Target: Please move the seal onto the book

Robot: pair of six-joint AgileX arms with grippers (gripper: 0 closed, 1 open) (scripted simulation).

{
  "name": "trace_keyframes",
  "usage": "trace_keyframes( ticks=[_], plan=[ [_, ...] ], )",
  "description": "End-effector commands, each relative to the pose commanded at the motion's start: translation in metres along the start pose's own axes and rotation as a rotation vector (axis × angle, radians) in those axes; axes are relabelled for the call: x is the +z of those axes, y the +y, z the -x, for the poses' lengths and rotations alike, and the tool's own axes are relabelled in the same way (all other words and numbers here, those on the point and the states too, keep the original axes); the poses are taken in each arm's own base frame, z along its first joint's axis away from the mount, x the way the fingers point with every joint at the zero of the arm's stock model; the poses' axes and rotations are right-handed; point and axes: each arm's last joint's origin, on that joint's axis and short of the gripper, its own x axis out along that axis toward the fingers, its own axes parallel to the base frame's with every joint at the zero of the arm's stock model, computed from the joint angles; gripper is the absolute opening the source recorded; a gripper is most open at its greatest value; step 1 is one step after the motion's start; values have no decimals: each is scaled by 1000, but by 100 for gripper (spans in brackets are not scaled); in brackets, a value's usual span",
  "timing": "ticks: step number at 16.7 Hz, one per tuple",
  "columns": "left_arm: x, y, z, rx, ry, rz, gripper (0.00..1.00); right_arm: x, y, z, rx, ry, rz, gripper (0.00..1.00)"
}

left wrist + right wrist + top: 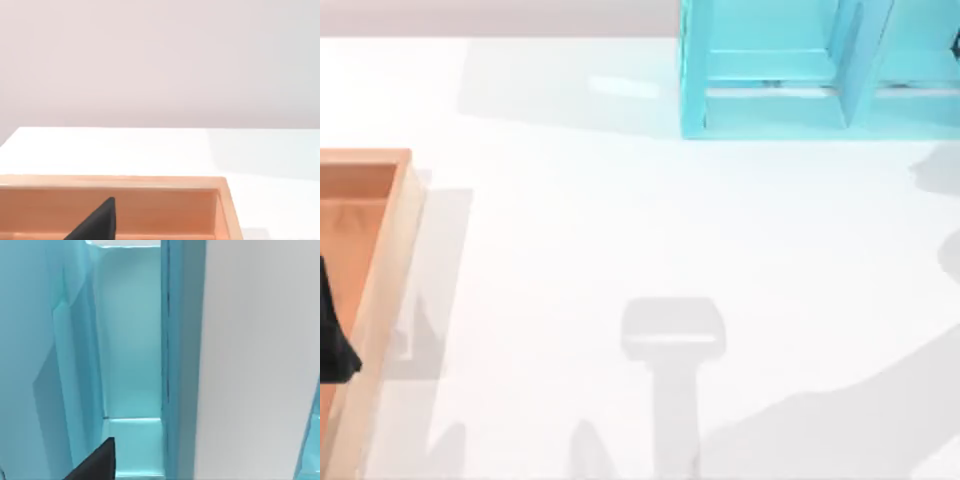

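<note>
Each claw shows a matte black, wedge-shaped finger (97,222) tapering to a point, without markings.

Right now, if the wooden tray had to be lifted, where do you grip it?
Wooden tray: pinch its long side wall from straight above. It lies flat and open-topped, so the thin upright wall should fit between fingers. The left tool hangs over it.

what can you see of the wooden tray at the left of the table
The wooden tray is an open, light tan box with raised walls and a warmer orange-brown floor, wood by its look. It lies flat on the white table at the top view's left edge, cut off by the frame. The left wrist view shows a far wall and a corner from inside. A dark gripper finger of the left arm hangs over its floor; contact cannot be told.
</note>
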Motion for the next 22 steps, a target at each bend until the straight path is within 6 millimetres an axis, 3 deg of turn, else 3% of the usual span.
trace_keyframes(
  ticks=[4,10,22],
  plan=[
    [0,0,0,0,0,0,100,1,2,-35,0,-1,0,100],
    [0,0,0,0,0,0,100,1,3,-42,0,1,0,100],
    [0,0,0,0,0,0,100,1,3,-42,0,1,0,10]
  ],
)
